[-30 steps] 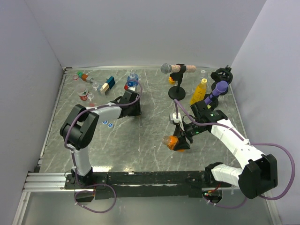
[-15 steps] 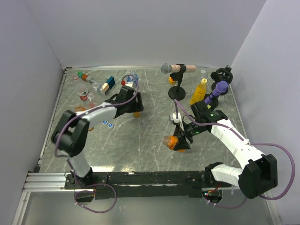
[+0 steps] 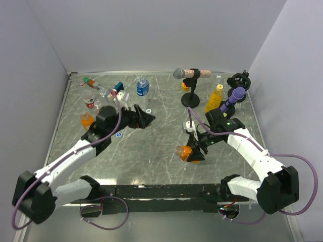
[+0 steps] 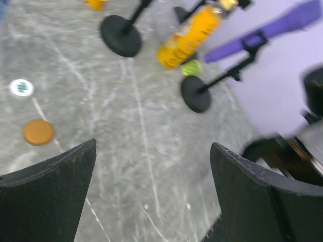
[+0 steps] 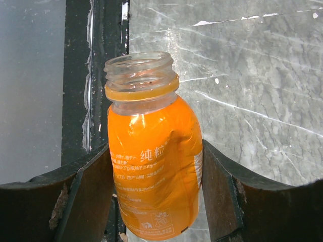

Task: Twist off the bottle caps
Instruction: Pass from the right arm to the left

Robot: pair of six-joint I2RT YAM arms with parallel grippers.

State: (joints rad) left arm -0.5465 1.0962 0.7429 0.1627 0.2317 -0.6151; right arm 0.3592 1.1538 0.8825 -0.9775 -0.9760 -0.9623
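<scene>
My right gripper (image 5: 154, 156) is shut on a squat orange bottle (image 5: 151, 166), held just above the table near its front (image 3: 184, 152). The bottle's neck (image 5: 140, 70) is bare, with no cap on it. My left gripper (image 4: 151, 151) stands open mid-table (image 3: 146, 118) with nothing between its fingers. An orange cap (image 4: 38, 132) lies loose on the table just beyond it, and a white cap (image 4: 21, 87) lies farther off. A blue-and-white cap (image 3: 118, 134) lies under the left arm. A clear bottle with a blue label (image 3: 143, 87), another orange bottle (image 3: 87, 120) and a yellow bottle (image 3: 214, 99) stand upright.
Two microphone stands rise at the back right: a grey microphone (image 3: 179, 74) on a round black base (image 3: 190, 100), and a purple microphone (image 3: 235, 96). Toy blocks (image 3: 118, 87), a small red can (image 3: 91, 104) and clear cups crowd the back left corner.
The left gripper has gone from nearly shut to wide open, and its arm has lifted it well above the table. The right arm and its orange bottle have stayed put.
</scene>
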